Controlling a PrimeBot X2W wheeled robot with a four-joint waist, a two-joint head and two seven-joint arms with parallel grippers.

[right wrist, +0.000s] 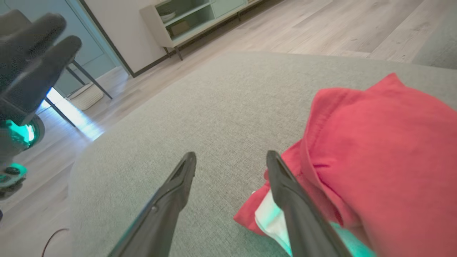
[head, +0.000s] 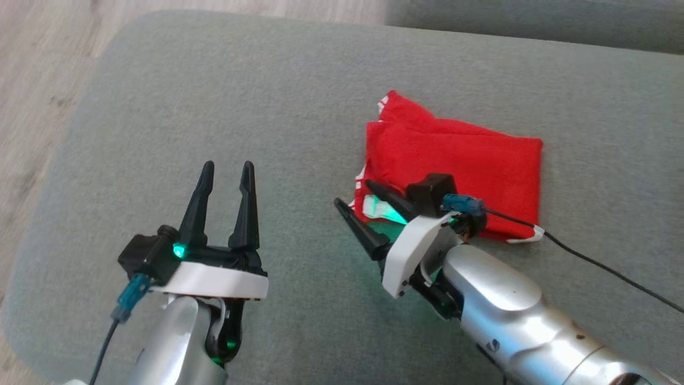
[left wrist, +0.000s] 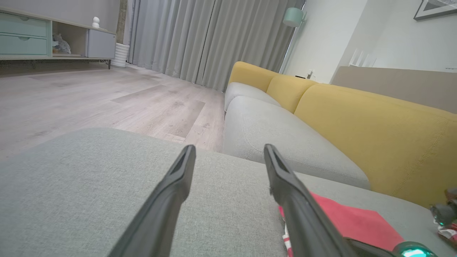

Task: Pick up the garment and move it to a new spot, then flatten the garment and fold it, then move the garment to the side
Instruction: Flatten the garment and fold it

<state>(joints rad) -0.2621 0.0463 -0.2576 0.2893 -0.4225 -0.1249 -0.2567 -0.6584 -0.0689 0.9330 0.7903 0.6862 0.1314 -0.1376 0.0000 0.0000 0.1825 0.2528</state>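
The right fingers (head: 359, 230) stand spread apart with nothing between them, pointing toward the upper left of the head view just right of centre. One finger lies over the lower left corner of the garment (head: 454, 155) and the other over bare grey cushion (head: 214, 107). In the right wrist view the same fingers (right wrist: 178, 185) rise open from the bottom edge. The right-hand one crosses the near edge of the garment (right wrist: 385, 150), where a bit of white cloth shows under the red; whether it touches the fabric cannot be told. The left fingers (head: 199, 203) are also spread wide and empty, pointing up the frame at the lower left of the head view, over bare cushion and well apart from the garment. In the left wrist view those fingers (left wrist: 178, 178) frame plain cushion, with a corner of the garment (left wrist: 353, 221) at the lower right. The garment is red with white trim, folded into a rough rectangle, lying flat right of centre on the cushion. A black cable (head: 588, 259) runs from the right wrist toward the right edge of the frame. Beyond the cushion are a wood floor (left wrist: 107, 92), a sofa with a yellow back (left wrist: 375, 125) and grey curtains (left wrist: 200, 39).
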